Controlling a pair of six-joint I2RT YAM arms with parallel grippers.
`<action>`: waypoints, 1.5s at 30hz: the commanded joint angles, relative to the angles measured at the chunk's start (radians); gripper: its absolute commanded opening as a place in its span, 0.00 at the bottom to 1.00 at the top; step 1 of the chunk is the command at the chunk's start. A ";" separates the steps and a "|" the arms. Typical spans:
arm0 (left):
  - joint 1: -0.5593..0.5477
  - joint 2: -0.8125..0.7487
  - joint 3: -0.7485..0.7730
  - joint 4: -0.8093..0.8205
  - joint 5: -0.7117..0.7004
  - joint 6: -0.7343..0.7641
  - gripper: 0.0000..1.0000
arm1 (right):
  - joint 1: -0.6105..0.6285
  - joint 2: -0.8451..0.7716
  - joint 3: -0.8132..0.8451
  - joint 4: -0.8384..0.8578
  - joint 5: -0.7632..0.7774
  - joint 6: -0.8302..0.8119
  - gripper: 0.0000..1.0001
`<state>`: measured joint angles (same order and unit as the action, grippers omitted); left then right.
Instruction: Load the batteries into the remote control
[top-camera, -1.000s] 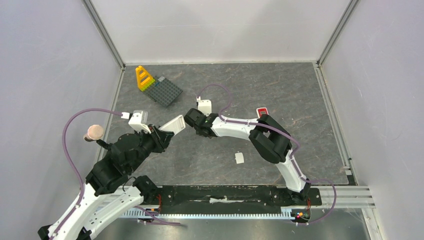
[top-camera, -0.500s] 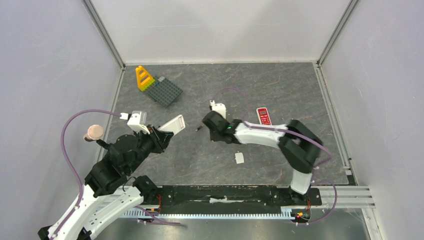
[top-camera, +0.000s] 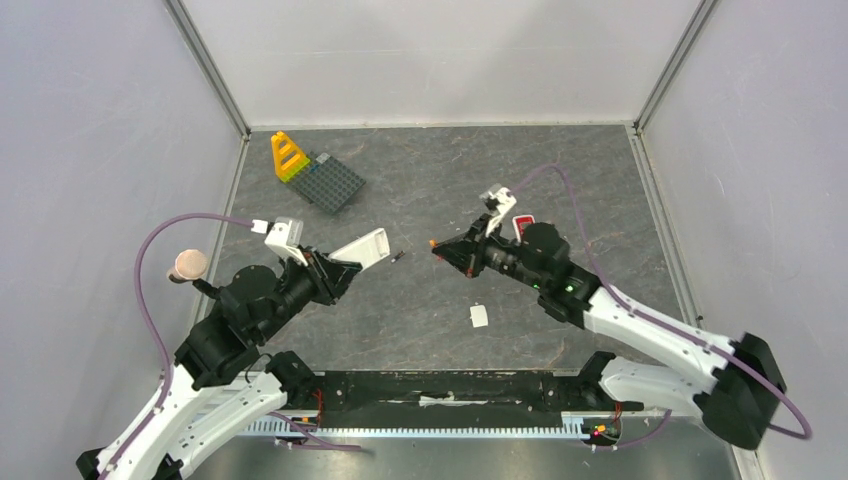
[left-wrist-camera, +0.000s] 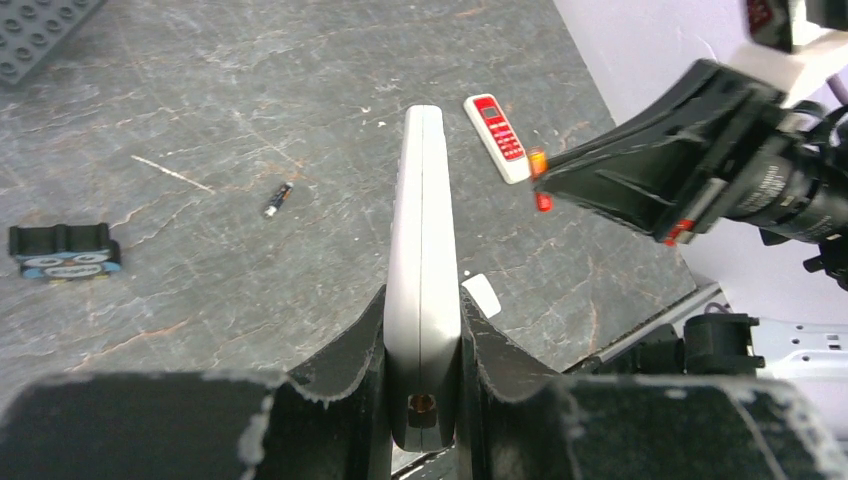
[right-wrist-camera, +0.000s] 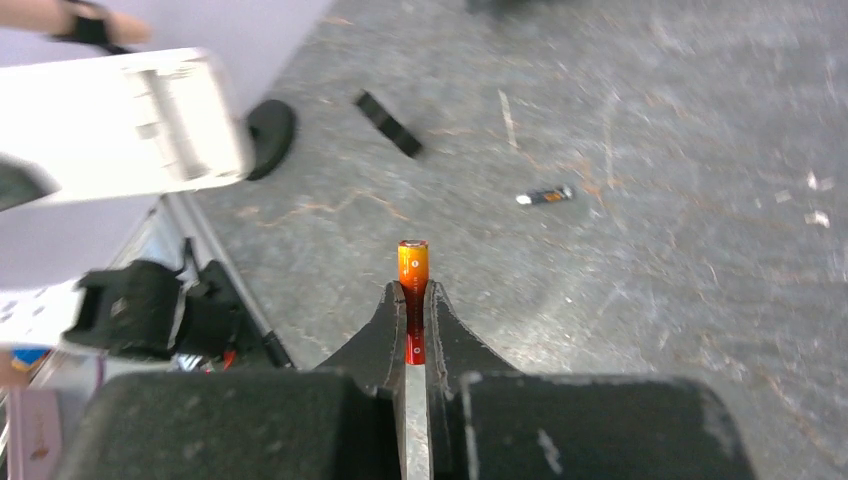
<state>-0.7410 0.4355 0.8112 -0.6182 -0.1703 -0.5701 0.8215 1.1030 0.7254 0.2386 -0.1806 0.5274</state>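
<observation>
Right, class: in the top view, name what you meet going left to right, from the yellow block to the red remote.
Yellow block, white remote, dark battery, orange battery, white scrap, red remote.

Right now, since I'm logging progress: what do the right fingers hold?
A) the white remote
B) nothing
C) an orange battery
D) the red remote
C: the right wrist view shows an orange battery pinched between the right fingers; the left fingers hold the white remote, and the red remote lies apart.
</observation>
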 joint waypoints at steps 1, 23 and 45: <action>0.002 0.025 -0.013 0.146 0.132 0.034 0.02 | -0.003 -0.159 -0.075 0.221 -0.110 -0.093 0.05; 0.002 0.035 -0.110 0.498 0.524 -0.034 0.02 | -0.002 -0.272 0.013 0.238 -0.353 -0.062 0.05; 0.002 0.214 -0.318 0.930 0.572 -0.396 0.02 | -0.003 -0.243 0.345 -0.602 0.093 0.104 0.05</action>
<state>-0.7410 0.6235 0.4961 0.2192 0.4252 -0.8673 0.8207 0.8364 0.9951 -0.1551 -0.1791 0.5869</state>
